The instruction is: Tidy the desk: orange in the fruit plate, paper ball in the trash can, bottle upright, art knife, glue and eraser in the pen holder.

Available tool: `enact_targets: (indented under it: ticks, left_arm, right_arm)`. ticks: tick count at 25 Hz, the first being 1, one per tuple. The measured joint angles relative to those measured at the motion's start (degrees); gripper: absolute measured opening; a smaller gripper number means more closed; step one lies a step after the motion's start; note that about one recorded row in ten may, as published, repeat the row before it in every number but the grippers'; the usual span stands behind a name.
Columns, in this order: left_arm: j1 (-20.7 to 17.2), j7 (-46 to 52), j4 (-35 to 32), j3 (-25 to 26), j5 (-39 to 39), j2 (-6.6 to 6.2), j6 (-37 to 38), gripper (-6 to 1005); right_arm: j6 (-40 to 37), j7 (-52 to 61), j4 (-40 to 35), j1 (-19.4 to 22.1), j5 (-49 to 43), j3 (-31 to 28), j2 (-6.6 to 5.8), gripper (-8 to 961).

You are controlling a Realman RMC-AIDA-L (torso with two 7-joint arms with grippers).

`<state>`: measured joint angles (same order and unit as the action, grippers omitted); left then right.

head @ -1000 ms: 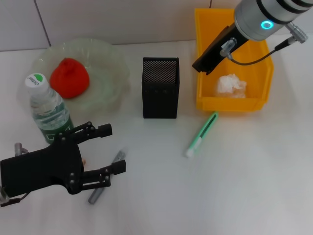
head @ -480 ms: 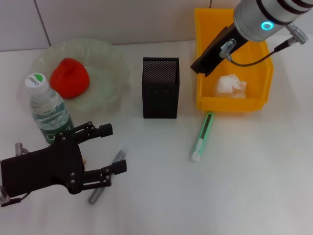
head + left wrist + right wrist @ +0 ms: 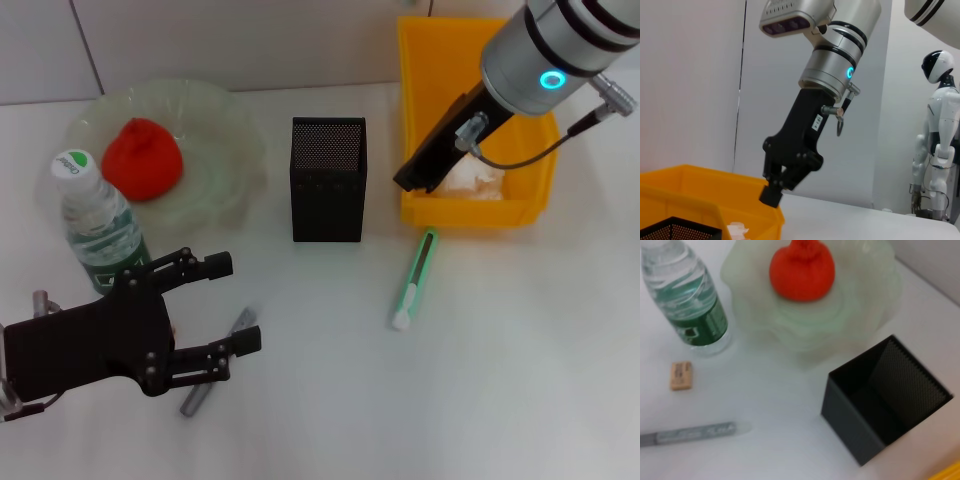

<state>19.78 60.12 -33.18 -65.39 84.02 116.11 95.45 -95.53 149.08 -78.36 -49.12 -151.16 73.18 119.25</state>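
The orange point(image 3: 142, 158) lies in the pale green fruit plate point(image 3: 215, 120). The bottle point(image 3: 95, 222) stands upright in front of it. The paper ball point(image 3: 478, 180) sits in the yellow trash can point(image 3: 425, 95), partly behind my right gripper point(image 3: 412, 181), which hangs over the can's front left corner. On the table in front of the can lies the green art knife point(image 3: 414, 279). My left gripper point(image 3: 235, 303) is open at the near left, with the grey glue stick point(image 3: 213, 366) lying between and under its fingers. The eraser point(image 3: 680, 375) lies near the bottle. The black mesh pen holder point(image 3: 328, 180) stands mid-table.
A white wall rises close behind the plate and the trash can. In the left wrist view a white humanoid robot point(image 3: 940, 145) stands far off.
My right gripper has moved from over the trash can's left wall toward its front left corner. The art knife has swung to lie more nearly straight toward me. The left arm is still.
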Motion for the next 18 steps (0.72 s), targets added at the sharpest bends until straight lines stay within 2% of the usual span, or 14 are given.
enact_targets:
  ticks: [17,18]
  left_arm:
    - [0.07,0.01,0.12,0.01,0.35,0.26,0.0,848]
    - [0.12,0.01,0.1,0.0,0.35,0.26,0.0,848]
  right_arm:
    - [-2.95,-1.45,5.73,1.11,2.09,0.3,0.02,58]
    - [-3.08,-1.69,6.06,1.13,2.1,0.3,0.02,88]
